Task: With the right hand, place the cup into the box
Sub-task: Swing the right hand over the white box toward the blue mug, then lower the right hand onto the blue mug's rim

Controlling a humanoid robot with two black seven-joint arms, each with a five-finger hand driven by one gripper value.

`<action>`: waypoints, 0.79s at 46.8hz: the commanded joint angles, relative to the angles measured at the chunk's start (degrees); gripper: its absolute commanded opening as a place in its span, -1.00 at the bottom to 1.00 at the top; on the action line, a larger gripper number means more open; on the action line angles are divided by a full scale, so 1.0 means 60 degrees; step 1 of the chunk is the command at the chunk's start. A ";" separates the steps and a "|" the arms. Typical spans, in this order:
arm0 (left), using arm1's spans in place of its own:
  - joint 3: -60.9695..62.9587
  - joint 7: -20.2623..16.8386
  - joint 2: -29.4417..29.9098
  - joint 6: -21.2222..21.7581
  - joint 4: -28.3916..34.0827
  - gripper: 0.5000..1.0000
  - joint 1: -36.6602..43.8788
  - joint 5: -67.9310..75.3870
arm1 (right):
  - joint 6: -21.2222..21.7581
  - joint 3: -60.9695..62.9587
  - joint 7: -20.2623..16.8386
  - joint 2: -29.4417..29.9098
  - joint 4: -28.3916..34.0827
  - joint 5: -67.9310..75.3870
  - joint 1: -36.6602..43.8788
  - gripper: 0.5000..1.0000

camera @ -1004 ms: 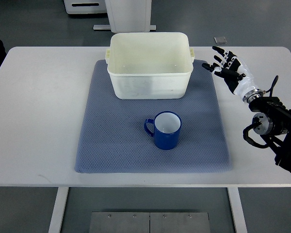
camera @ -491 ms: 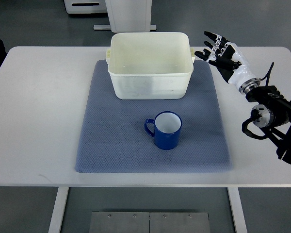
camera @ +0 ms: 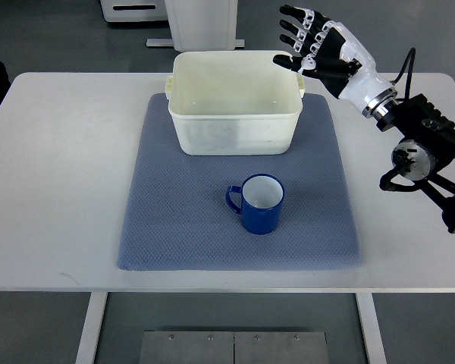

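Right hand (camera: 326, 49) fingers spread wide, empty, at counter's far edge; cup (camera: 260, 203) prob. light, rigid, slick—grip body.

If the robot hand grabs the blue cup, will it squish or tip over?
Probably no squishing: the blue cup looks like hard, glossy enamel or ceramic, so it should stay stiff. That shine may make it a bit slippery for the fingers. It looks empty and stands upright on the textured mat, so it seems unlikely to tip, though its side handle could make it turn.

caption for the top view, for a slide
Open right hand raised beside the white box; blue cup sits untouched on the mat.
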 commanded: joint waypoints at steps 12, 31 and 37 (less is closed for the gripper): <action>0.0001 0.0000 0.0000 0.0000 0.0000 1.00 0.0000 0.0000 | 0.1005 -0.0955 -0.0067 -0.0176 0.0928 -0.1238 -0.0014 1.00; 0.0001 0.0000 0.0000 0.0000 0.0000 1.00 0.0000 0.0000 | 0.1431 -0.1834 -0.0024 -0.0132 0.0885 -0.2147 -0.0102 1.00; 0.0001 0.0000 0.0000 0.0000 0.0000 1.00 0.0000 0.0000 | 0.1431 -0.1981 0.0035 -0.0132 0.0826 -0.2308 -0.0145 1.00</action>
